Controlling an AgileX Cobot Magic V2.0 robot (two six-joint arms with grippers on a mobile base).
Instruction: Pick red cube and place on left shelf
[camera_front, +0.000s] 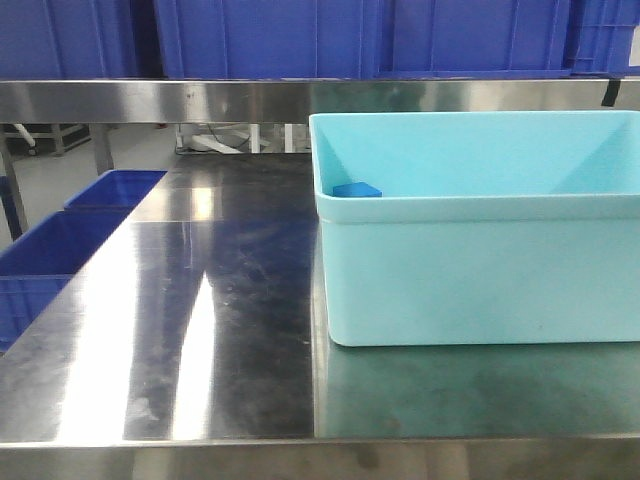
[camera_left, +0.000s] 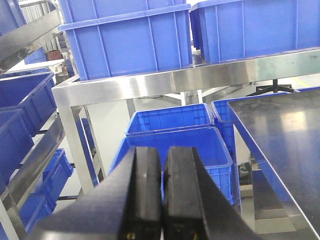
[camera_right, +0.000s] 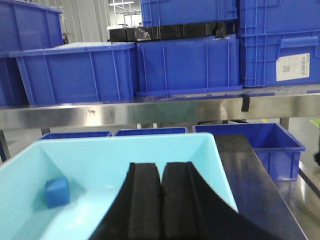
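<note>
Far to my left, in the left wrist view, the left shelf (camera_left: 35, 160) shows as sloping steel rails with shelf crates (camera_left: 20, 105) on its tiers. The left gripper (camera_left: 161, 200) hangs off the left edge of the steel table (camera_left: 285, 140), above open floor crates (camera_left: 170, 120). Its fingers (camera_left: 145, 195) are pressed together with nothing between them.

In the front view the same floor crates (camera_front: 50, 250) sit left of the table (camera_front: 200, 300), whose left half is bare, shiny metal. Behind it a steel ledge (camera_front: 200, 100) runs across the view and carries a row of big blue bins (camera_front: 270, 40).

On the right half of the table stands a pale turquoise tub (camera_front: 470, 270). A blue cube (camera_front: 357, 189) lies in its far left corner, touching the wall. I cannot find the red cube in any view, and that blue one is the only cube I can see.

The right gripper (camera_right: 160, 200) hovers over the near side of the tub (camera_right: 125, 140), right of the blue cube (camera_right: 56, 191) and well apart from it. Its fingers (camera_right: 145, 200) are closed against each other and empty.
</note>
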